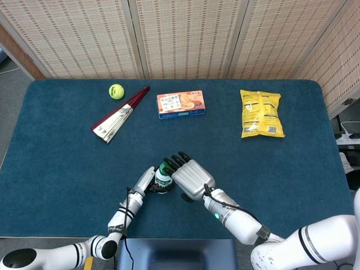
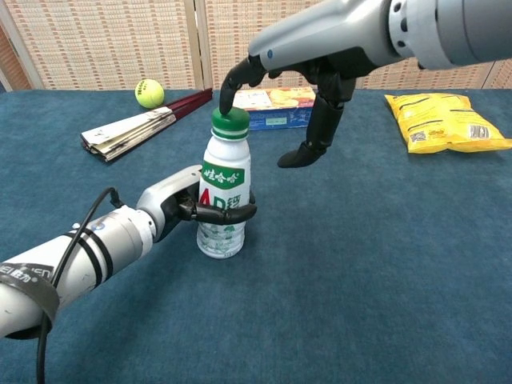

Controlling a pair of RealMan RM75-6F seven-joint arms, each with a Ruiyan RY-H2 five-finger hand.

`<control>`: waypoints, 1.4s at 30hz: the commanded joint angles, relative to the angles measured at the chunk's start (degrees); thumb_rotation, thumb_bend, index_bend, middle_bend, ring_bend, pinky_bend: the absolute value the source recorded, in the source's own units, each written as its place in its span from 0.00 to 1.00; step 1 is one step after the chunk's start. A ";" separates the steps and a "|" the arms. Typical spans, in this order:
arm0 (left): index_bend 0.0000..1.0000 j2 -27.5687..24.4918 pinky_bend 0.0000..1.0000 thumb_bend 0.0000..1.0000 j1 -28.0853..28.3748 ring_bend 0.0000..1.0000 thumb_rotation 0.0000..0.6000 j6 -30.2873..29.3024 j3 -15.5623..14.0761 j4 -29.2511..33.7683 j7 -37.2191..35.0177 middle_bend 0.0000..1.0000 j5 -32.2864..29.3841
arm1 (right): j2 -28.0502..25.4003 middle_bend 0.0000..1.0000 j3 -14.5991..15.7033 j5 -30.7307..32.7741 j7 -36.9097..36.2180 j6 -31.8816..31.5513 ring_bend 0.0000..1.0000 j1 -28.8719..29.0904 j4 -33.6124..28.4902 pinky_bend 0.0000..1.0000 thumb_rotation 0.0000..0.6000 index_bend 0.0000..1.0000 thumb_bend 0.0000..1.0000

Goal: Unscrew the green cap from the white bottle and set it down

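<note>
The white bottle [image 2: 224, 196] stands upright near the table's front, its green cap [image 2: 230, 124] screwed on. From the left, my left hand [image 2: 192, 210] grips the bottle's lower body, fingers wrapped around the label. My right hand [image 2: 296, 68] hovers over the bottle with fingers apart. One fingertip [image 2: 226, 102] touches the cap's top edge, while the thumb hangs well to the right, off the cap. In the head view the right hand [image 1: 189, 178] covers only the bottle's right side; the cap [image 1: 164, 169] and left hand [image 1: 147, 181] show beside it.
At the back lie a tennis ball [image 1: 116, 91], a folded fan [image 1: 120, 115], a biscuit box [image 1: 181, 104] and a yellow snack bag [image 1: 260, 113]. The blue table [image 1: 67, 169] extends around the bottle, with its front edge close behind my arms.
</note>
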State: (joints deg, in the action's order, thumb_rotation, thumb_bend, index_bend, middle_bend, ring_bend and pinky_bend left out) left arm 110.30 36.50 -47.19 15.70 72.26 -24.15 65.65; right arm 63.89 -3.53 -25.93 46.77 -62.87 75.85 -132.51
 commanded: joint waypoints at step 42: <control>0.73 0.28 0.17 0.94 0.36 0.51 1.00 -0.08 -0.67 -0.68 1.00 0.85 0.82 | 12.16 0.00 -5.72 5.63 6.56 -8.82 0.00 2.06 10.55 0.00 1.00 0.39 0.24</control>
State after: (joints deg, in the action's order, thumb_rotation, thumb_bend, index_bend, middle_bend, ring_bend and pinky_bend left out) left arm 110.58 36.86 -47.28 15.02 71.58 -23.15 66.46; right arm 75.97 -9.19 -20.26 53.31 -71.62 77.92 -122.03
